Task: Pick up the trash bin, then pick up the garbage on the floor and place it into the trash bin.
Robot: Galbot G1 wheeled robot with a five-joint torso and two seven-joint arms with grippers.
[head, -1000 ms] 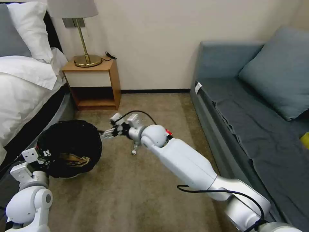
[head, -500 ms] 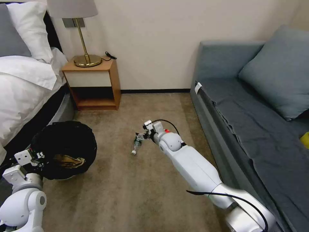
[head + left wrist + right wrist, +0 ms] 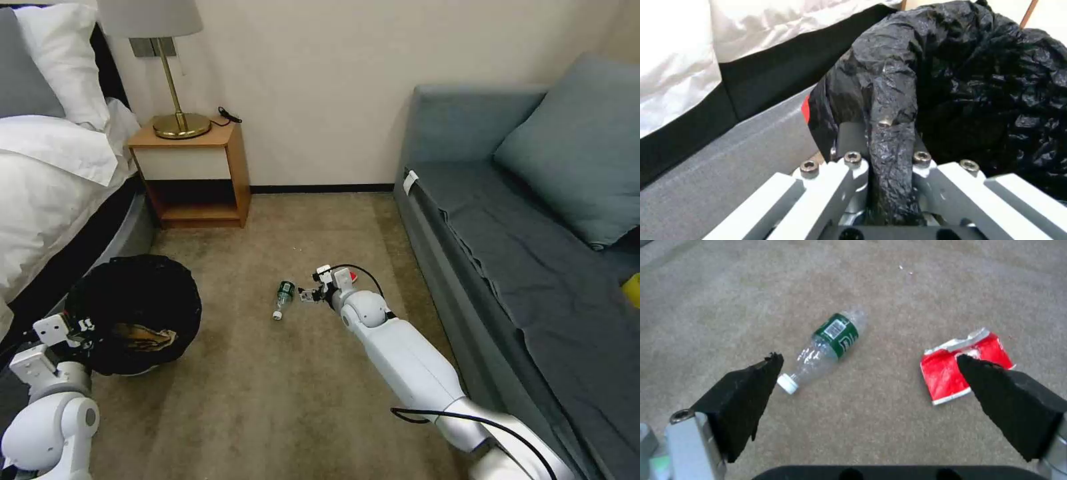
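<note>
Right tool (image 3: 869, 365), fingers spread, hangs over one bottle (image 3: 826, 345) and one red packet (image 3: 962, 368) on the floor (image 3: 267, 400); left tool (image 3: 885, 166) grips one trash bin (image 3: 133, 313).

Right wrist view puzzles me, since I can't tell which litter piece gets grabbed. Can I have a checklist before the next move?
1. Right pincer open: ok.
2. Bottle lying free on the carpet: ok.
3. Red packet free: ok, one fingertip partly covers it.
4. Pincer centred on either piece: not ok, both lie between the fingers.
5. Left pincer clamped on the trash bin rim: ok.
6. Bin has room: ok, brown paper sits inside.
</note>
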